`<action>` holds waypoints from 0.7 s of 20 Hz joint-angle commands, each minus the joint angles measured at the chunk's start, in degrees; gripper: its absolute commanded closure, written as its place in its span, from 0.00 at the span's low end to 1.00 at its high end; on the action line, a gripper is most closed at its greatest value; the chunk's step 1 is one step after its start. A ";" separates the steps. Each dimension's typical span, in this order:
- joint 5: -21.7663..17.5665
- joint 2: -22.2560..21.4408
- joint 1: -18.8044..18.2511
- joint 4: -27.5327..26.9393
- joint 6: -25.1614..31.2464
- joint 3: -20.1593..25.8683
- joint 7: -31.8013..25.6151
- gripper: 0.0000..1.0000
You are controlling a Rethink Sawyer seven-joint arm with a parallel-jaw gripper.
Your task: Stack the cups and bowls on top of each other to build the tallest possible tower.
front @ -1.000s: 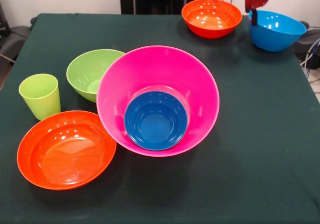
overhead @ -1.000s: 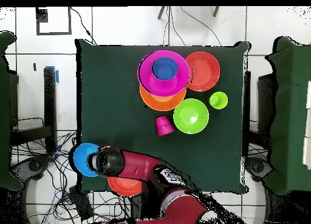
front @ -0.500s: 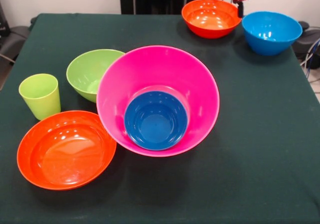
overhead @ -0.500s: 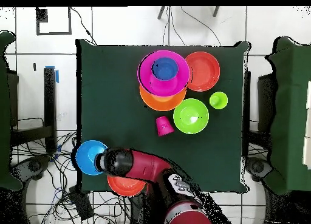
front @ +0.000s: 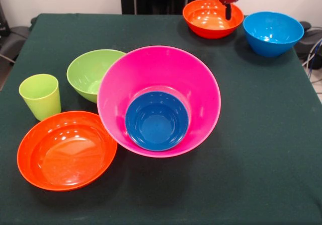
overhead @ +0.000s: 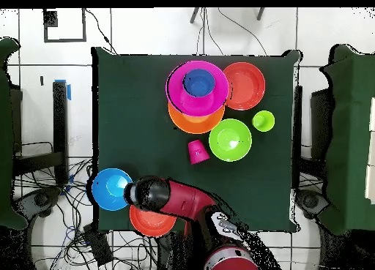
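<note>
The big pink bowl (front: 158, 74) holds the small dark blue bowl (front: 156, 120). In the overhead view the pink bowl (overhead: 183, 99) sits on the big orange bowl (overhead: 195, 124), making a low tower. The light blue bowl (front: 273, 32) stands alone at the far right, also seen from overhead (overhead: 112, 189). My gripper (front: 228, 6) hangs over the far red-orange bowl (front: 212, 17), apart from the blue bowl, and shows overhead too (overhead: 145, 193). A green bowl (front: 93, 74), a lime green cup (front: 40, 96) and a shallow red-orange bowl (front: 67, 149) stand at the left. A red-pink cup (overhead: 198, 151) shows only overhead. The yellow-orange cup is out of view.
My red arm (overhead: 183, 201) lies over the table's edge (overhead: 102, 135) by the robot and partly covers the red-orange bowl (overhead: 152, 222). Cables lie on the floor beside the table near the light blue bowl.
The gripper has let go of the light blue bowl, which now rests level on the table. The gripper moved left in the front view, to above the far red-orange bowl.
</note>
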 commanded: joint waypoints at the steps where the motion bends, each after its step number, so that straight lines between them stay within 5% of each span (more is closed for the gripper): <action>1: -3.27 6.62 -0.84 -7.20 3.25 -0.02 -3.52 0.00; 14: -5.02 11.32 -1.99 -8.95 0.08 -0.15 -3.13 0.00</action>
